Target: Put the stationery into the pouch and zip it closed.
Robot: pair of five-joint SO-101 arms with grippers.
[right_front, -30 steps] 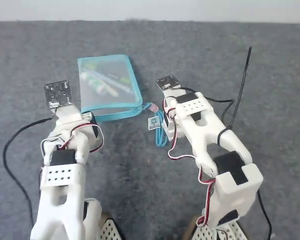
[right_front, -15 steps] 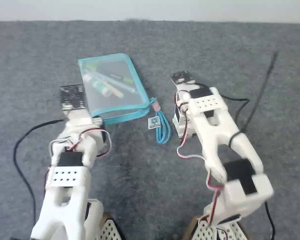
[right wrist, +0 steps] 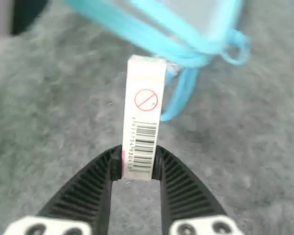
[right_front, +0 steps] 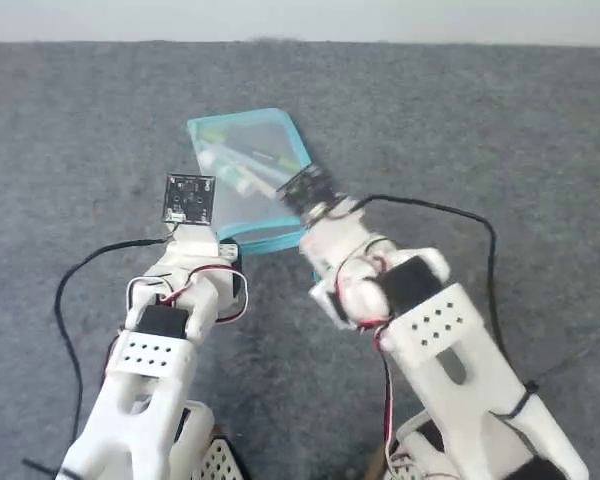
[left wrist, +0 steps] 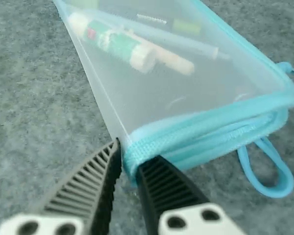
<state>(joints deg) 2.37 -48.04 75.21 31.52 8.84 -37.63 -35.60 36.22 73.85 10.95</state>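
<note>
The clear pouch [right_front: 252,150] with turquoise trim lies on the grey carpet, tilted. Inside it are a glue stick [left wrist: 112,41] and pens [left wrist: 186,46]. My left gripper [left wrist: 131,164] is shut on the near corner of the pouch's zipper edge [left wrist: 206,122]. My right gripper [right wrist: 137,164] is shut on a small white box-shaped item with a barcode. In the high view the left arm [right_front: 188,200] sits at the pouch's near-left corner, and the right arm [right_front: 315,195] lies across its right end.
Grey carpet [right_front: 480,120] spreads all round, with free room to the right and at the back. A black cable [right_front: 450,212] arcs from the right arm, and another [right_front: 75,280] loops beside the left arm.
The right arm has swung left onto the pouch's right end and taken the white item. The left arm has moved right with the pouch corner. The pouch has shifted right and turned.
</note>
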